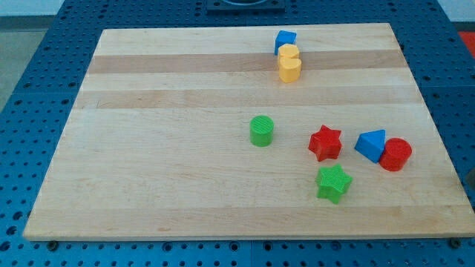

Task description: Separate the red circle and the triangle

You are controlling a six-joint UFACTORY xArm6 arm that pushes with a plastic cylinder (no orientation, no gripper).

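The red circle (395,154) sits near the board's right edge, touching the blue triangle (370,144) on its left. A red star (325,143) lies a little to the left of the triangle. Only a sliver of my dark tip shows, at the right edge of the camera view.
A green star (333,182) lies below the red star. A green circle (261,130) sits near the board's middle. A blue block (285,41) and two yellow blocks (289,62) cluster at the view's top. The wooden board (148,148) rests on a blue perforated table.
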